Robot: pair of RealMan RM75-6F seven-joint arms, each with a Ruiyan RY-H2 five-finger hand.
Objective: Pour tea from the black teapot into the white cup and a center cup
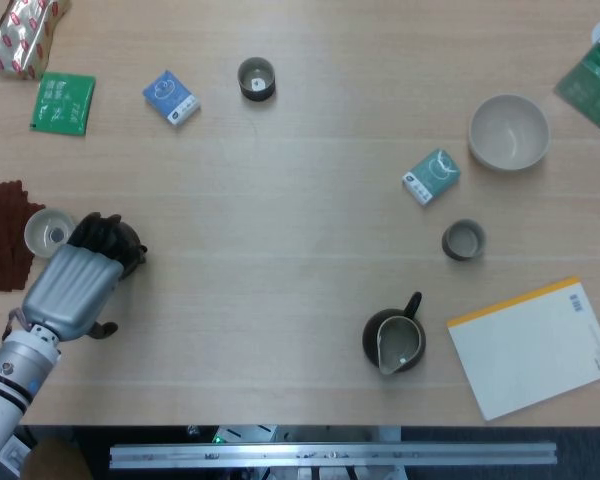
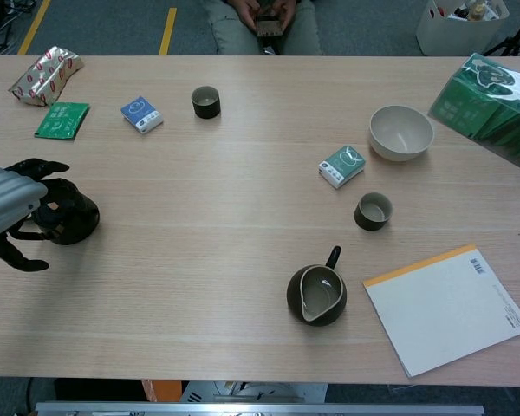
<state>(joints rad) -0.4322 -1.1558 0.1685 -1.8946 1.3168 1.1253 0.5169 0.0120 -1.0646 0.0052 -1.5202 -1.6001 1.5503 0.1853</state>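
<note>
Letting go of the teapot (image 2: 68, 217) at the table's (image 1: 300, 300) left edge, beside the white cup (image 1: 50, 231).

The left hand (image 1: 72, 285) covers the pot, fingers spread open around it, so releasing the pot seems the step in hand. Next it calls for drawing the hand back, leaving the pot on the table. The right hand is out of sight.
</note>
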